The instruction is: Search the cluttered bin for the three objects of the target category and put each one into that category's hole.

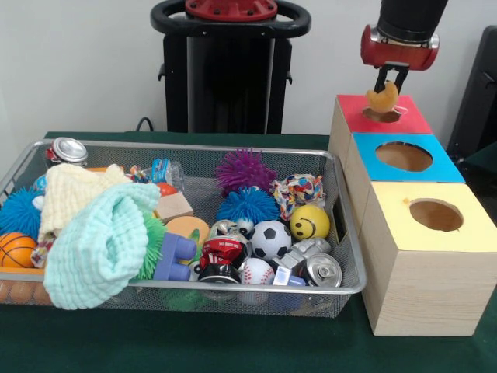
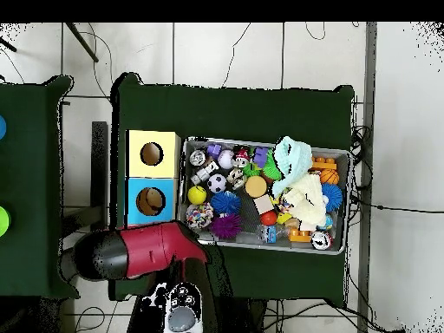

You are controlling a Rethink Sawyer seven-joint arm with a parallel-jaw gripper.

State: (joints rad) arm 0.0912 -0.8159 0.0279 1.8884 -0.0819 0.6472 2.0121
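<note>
My gripper (image 1: 390,83) hangs over the red-topped box (image 1: 408,116) at the far right and is shut on a small orange-yellow object (image 1: 382,99). The object dangles just above that box's hole (image 1: 382,116), close to touching its rim. In the overhead view the red arm (image 2: 152,250) covers the red box and hides the gripper. The wire bin (image 1: 347,233) holds a purple spiky ball (image 1: 245,169), a blue spiky ball (image 1: 247,205), a yellow smiley ball (image 1: 310,222), a soccer ball (image 1: 271,238) and a baseball (image 1: 256,272).
A blue-topped box (image 1: 439,163) and a yellow-topped box (image 1: 466,233) stand in line nearer the camera, each with a round hole. A mint cloth (image 1: 101,245) and a cream cloth (image 1: 74,190) cover the bin's left part. Three cans (image 1: 322,270) (image 1: 68,149) and a small basketball (image 1: 15,249) lie in it.
</note>
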